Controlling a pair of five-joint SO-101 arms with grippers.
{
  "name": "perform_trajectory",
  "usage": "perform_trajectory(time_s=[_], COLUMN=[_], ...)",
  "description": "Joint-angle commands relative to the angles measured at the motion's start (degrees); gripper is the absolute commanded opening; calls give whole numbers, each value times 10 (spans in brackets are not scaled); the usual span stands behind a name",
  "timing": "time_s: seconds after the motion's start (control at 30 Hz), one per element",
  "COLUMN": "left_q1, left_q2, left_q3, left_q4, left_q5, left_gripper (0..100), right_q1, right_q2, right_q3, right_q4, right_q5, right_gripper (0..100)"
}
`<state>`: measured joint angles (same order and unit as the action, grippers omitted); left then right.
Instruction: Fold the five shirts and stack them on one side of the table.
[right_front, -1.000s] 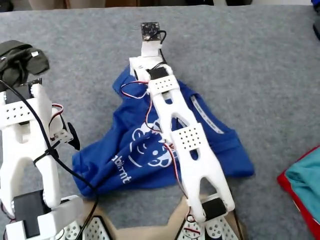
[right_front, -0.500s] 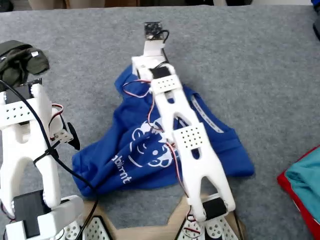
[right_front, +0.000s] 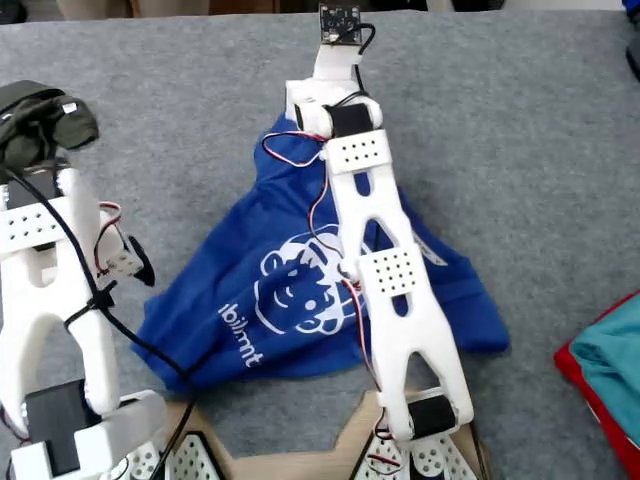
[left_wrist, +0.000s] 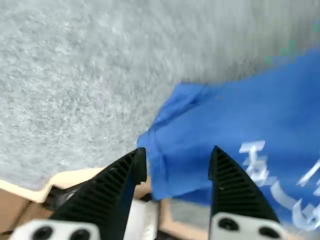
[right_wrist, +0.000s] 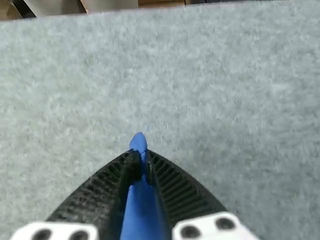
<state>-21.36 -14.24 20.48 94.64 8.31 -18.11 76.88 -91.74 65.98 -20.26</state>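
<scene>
The right hand (right_wrist: 139, 152) is clenched on a pinch of the blue T-shirt (right_front: 290, 290), at the garment's upper tip in the top centre of the high view; the shirt lies crumpled mid-frame on the grey bench (right_front: 520, 130); the left hand (left_wrist: 176, 159) hangs released over the shirt's lower-left corner. To spread it well, I judge the left hand should close on that corner's hem, not on loose folds; both should then draw apart, low and evenly, until the cloth lies flat.

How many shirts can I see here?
4: blue shirt mid-table, olive shirt far left, teal shirt atop red shirt at right edge; a fifth may be hidden.
</scene>
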Motion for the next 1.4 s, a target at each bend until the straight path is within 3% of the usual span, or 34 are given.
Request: perform_trajectory(time_s=[0.0,0.13,0.27,0.47,0.67,1.0,1.37], left_q1=[-8,-42,-81,-76,-46,-34,-7], left_q2=[21,103,204,269,276,291,443], left_q3=[-18,-52,-105,-128,-76,-102,-114], left_q4=[-16,-6,36,63,62,34,-34], left_q5=[26,67,68,57,21,24,31], left_gripper=[215,215,215,213,214,212,178], right_q1=[7,20,32,34,34,45,84], right_q2=[-79,-74,-57,-29,0,25,28], right_q3=[-37,-36,-36,-36,-36,-37,-36], right_q4=[21,20,18,-19,-73,-129,-153], right_q5=[2,-1,-65,-140,-139,-140,-140], right_gripper=[5,5,5,5,5,5,5])
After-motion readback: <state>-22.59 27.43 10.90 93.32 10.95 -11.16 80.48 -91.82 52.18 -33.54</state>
